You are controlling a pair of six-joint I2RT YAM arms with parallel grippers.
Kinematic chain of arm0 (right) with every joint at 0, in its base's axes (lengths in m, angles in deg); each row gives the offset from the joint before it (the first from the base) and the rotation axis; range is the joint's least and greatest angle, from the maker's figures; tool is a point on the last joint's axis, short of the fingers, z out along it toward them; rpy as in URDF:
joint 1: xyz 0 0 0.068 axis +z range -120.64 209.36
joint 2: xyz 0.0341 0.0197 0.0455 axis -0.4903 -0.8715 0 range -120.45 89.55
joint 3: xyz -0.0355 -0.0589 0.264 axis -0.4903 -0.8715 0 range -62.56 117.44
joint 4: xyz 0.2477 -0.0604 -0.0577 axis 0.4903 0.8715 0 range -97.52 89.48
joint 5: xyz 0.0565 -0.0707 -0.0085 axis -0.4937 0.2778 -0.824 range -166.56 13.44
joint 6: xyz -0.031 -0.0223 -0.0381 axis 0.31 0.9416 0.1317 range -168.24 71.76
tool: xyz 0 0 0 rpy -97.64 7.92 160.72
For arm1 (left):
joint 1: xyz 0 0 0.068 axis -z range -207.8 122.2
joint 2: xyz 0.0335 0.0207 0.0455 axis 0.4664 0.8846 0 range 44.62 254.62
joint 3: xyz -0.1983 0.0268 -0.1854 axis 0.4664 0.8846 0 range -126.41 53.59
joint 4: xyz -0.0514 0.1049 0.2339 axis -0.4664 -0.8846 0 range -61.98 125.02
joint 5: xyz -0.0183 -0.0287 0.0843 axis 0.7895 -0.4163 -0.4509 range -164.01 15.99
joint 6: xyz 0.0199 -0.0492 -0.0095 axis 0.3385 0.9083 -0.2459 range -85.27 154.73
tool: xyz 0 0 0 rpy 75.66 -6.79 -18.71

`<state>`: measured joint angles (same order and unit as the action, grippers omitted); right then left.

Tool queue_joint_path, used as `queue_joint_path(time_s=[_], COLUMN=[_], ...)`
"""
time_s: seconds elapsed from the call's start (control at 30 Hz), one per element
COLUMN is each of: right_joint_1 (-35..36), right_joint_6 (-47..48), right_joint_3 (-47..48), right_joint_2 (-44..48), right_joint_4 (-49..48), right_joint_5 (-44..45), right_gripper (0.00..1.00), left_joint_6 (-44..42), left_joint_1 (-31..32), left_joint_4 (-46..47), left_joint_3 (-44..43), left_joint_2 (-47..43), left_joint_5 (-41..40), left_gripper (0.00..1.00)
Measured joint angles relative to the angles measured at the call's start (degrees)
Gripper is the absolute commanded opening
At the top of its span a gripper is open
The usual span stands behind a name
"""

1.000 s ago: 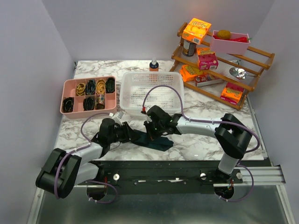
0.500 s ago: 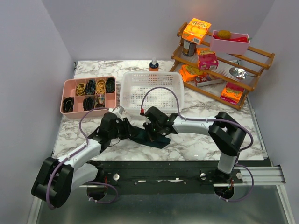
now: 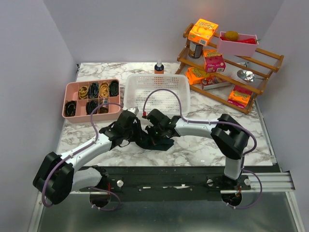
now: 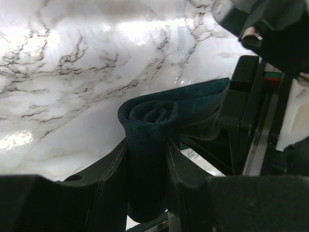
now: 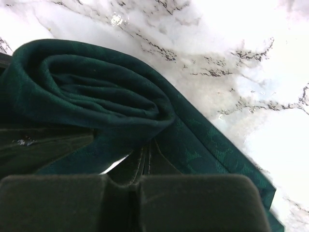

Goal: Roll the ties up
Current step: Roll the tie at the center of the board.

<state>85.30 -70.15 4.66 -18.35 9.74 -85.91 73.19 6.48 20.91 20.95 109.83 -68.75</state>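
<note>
Two pincers on one dark teal fabric necktie [image 4: 147, 116]. Our left pincer [image 4: 147, 152] is clamped around the rolled coil, held between its fingers, we reckon so it can't spring open. Our right pincer [image 5: 145, 162] is pressed fully closed, coil just ahead of its tips, loose tail running past them over the white marble tabletop [image 5: 231, 58], probably steadying things.

The left claw [image 4: 147, 162] grips the rolled tie [image 4: 148, 118] over marble tabletop [image 4: 72, 63].
</note>
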Motion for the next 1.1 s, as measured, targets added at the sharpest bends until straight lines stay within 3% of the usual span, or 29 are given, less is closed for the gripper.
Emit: queue_joint_path(time_s=[0.37, 0.8, 1.1], right_joint_1=[-1.3, -9.4, -11.8], right_joint_6=[0.0, 1.1, 1.9], right_joint_3=[-3.6, -10.3, -12.2], right_joint_2=[9.3, 13.8, 15.6], right_joint_4=[0.0, 0.1, 0.1], right_joint_5=[3.8, 7.0, 7.4], right_gripper=[0.01, 0.01, 0.01], left_joint_6=[-1.4, -0.7, 2.3], left_joint_1=[1.9, 6.4, 13.8], left_joint_4=[-14.1, -26.1, -35.3], left_joint_3=[-8.0, -13.2, -21.4], left_joint_2=[2.1, 7.3, 17.7], left_joint_5=[-13.6, -26.4, -35.1], left_gripper=[0.10, 0.09, 0.08])
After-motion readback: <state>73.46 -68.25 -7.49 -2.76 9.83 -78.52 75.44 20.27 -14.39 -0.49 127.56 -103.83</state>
